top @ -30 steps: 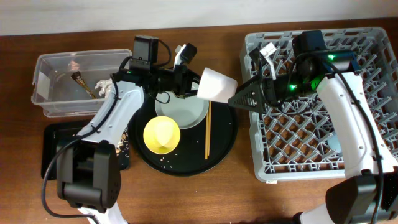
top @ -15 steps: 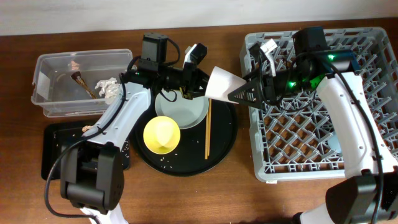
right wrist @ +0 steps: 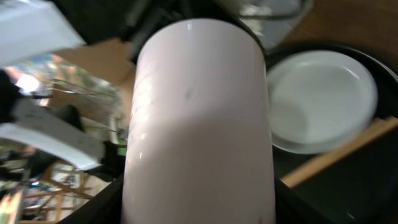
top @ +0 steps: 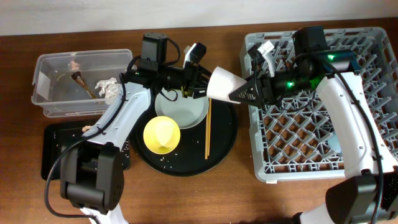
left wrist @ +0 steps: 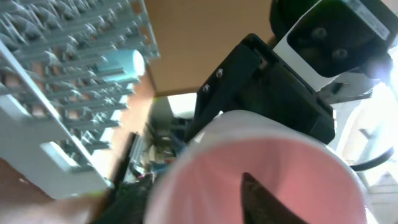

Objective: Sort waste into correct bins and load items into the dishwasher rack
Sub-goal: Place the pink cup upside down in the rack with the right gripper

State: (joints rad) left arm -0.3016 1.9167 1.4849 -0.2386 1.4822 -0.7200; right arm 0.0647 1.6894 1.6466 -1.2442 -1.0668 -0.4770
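The pink cup (top: 221, 83) lies sideways in the air above the round black tray, between my two grippers. My right gripper (top: 237, 94) is shut around its base; the cup (right wrist: 199, 124) fills the space between that gripper's fingers (right wrist: 199, 205). My left gripper (top: 200, 84) is open at the rim. One of its fingers (left wrist: 199, 208) is inside the cup (left wrist: 280, 168), clear of the wall. The grey-green plate (top: 181, 112), yellow bowl (top: 162, 134) and chopsticks (top: 208, 129) are on the round tray. The dishwasher rack (top: 323, 165) is at the right and holds the light blue cup (left wrist: 121, 65).
The clear box (top: 56, 62) at the back left holds white tissue (top: 107, 87) and a wrapper. The shallow black tray (top: 53, 149) with scraps lies in front of it. Crumbs lie on the round black tray (top: 224, 146). The plate (right wrist: 323, 99) and a chopstick (right wrist: 336, 152) show in the right wrist view.
My left arm carried the cup rightward toward the rack. My right gripper closed on the cup's base. My left gripper's fingers loosened at the rim.
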